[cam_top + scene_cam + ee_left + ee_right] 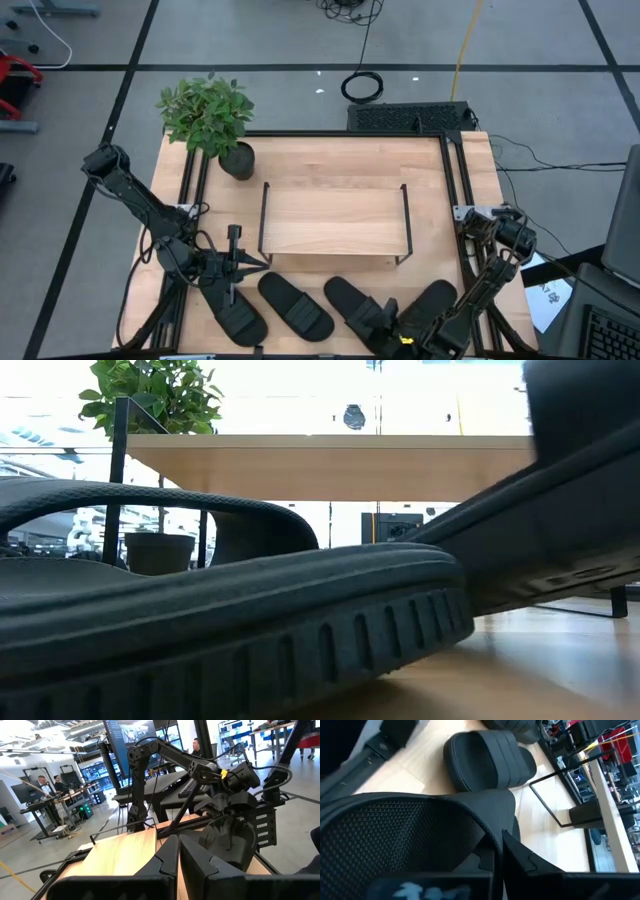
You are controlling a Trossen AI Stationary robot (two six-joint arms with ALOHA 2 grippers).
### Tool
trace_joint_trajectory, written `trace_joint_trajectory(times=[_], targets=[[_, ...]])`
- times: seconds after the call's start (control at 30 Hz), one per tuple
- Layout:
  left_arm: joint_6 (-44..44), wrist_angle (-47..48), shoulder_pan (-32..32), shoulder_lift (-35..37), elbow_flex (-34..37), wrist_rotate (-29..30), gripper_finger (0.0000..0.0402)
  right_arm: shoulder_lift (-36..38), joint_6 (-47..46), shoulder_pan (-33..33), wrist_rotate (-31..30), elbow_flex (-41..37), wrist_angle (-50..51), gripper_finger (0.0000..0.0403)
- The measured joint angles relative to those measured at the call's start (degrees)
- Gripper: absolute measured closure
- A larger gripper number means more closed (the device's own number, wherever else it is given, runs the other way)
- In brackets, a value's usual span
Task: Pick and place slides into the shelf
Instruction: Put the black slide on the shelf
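Observation:
Four black slides lie along the table's near edge in the high view: one (237,316), one (296,306), one (352,298), and the rightmost (432,303). My right gripper (395,325) is shut on the third slide (395,830) from the left, which rises at a slant in the low view (575,530) beside a flat slide (220,620). The shelf (335,222), a light-wood board on thin black frames, stands bare mid-table. My left gripper (258,263) hovers shut and holding nothing between the shelf's near-left corner and the leftmost slide. My right gripper (497,845) pinches the third slide from the left at the edge of its wide strap (487,832). One finger (525,857) shows beside the strap; the slide itself hides the other. The slide sits tilted, one end raised, its lower end (470,595) down by the neighbouring slide.
A potted plant (210,115) stands at the table's far-left corner, behind the shelf. Black rails (452,190) run along the table's sides. Bare wood lies between shelf and slides. People and workbenches show in the room beyond, in the left wrist view.

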State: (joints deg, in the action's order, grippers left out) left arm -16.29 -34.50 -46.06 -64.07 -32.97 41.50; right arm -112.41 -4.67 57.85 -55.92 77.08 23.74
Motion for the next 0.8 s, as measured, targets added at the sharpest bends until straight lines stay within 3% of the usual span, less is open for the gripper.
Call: trace_joint_trajectory(times=[0.27,0.8], targets=[[0.0,0.0,0.0,0.0,0.0,0.0,0.038,1.3,3.7,2.2,-6.0,0.2,-1.9,0.0402],[-0.5,0.4,0.0,0.0,0.0,0.0,0.038,1.3,6.6,4.8,-6.9,8.1,-0.9,0.0402]])
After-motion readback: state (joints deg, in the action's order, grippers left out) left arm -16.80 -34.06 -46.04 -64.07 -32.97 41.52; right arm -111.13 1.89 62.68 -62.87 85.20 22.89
